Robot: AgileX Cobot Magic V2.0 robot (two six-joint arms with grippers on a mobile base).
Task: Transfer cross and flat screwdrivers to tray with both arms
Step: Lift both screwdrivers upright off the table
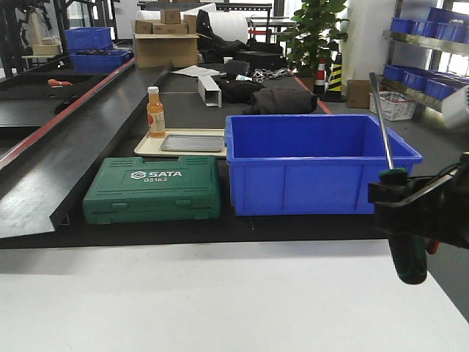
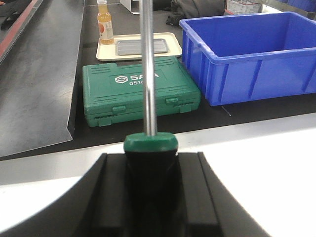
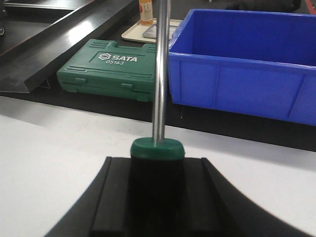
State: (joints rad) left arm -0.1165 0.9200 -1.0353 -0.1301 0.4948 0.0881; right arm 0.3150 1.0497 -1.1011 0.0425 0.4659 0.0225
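Left gripper clamps the handle of the first screwdriver, shaft pointing up. Right gripper pinches the second screwdriver the same way. Tip types cannot be told. Beyond the case, the tray holds no tools. Assessment: both pickups are done; carrying and release are left.
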